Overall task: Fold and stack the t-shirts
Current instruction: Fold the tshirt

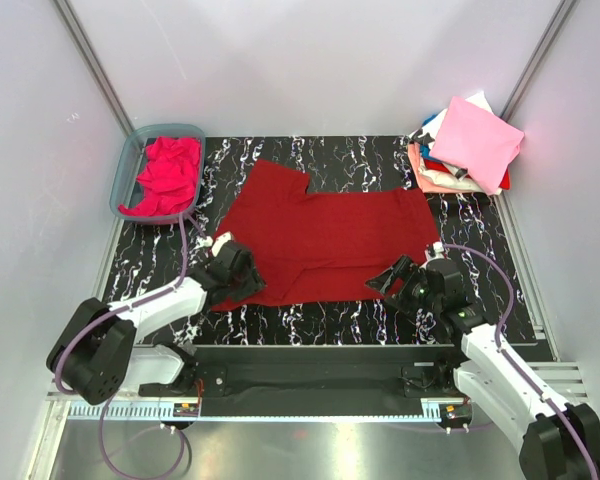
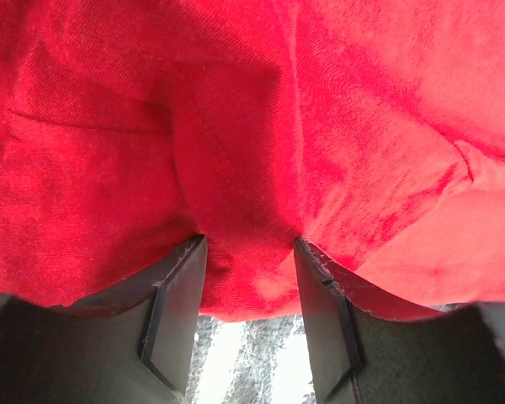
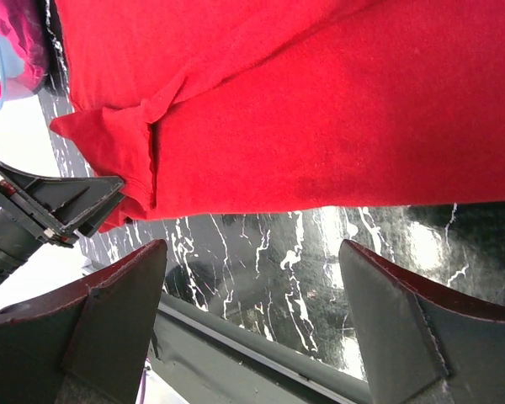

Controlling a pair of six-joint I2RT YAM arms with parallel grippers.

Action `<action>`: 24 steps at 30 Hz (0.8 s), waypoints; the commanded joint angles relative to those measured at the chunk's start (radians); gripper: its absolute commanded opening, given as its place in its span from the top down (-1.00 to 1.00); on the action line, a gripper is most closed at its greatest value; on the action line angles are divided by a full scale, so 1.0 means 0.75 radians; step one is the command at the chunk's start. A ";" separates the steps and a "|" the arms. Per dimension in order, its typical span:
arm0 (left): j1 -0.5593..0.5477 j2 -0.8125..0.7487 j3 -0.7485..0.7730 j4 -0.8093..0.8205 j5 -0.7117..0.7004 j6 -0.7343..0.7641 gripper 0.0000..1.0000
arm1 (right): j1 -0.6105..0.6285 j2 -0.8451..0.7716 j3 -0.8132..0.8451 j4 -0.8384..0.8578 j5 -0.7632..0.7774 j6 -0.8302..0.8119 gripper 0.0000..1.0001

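A dark crimson t-shirt (image 1: pixel 325 245) lies spread flat on the black marbled table (image 1: pixel 310 325). My left gripper (image 1: pixel 230 265) sits low at the shirt's near left corner. In the left wrist view its jaws (image 2: pixel 248 244) stand partly apart, with a bulge of the red cloth (image 2: pixel 236 126) and its hem between the fingertips. My right gripper (image 1: pixel 395 275) hovers at the near right hem. Its jaws (image 3: pixel 252 252) are wide open over bare table, just short of the red cloth (image 3: pixel 320 109). A magenta t-shirt (image 1: pixel 165 175) lies crumpled in the tub. Folded t-shirts (image 1: pixel 465 150) are stacked at the back right, a pink one on top.
The translucent blue-grey tub (image 1: pixel 130 165) stands at the back left corner. White walls with metal posts close in the table on three sides. The table's front rail (image 3: pixel 261 345) runs just under the right gripper. The left gripper's fingers (image 3: pixel 59 202) show in the right wrist view.
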 commanded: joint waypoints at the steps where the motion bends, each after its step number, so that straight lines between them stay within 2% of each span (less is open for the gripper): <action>1: -0.005 0.017 0.013 0.074 -0.004 -0.014 -0.01 | 0.011 0.010 0.026 0.082 0.026 0.008 -0.80; 9: -0.016 -0.067 0.047 -0.043 -0.067 -0.006 -0.01 | 0.011 0.047 0.026 0.099 0.016 0.008 -0.80; 24: -0.016 0.133 0.188 -0.004 -0.073 0.039 0.00 | 0.011 0.069 0.026 0.115 0.008 0.004 -0.80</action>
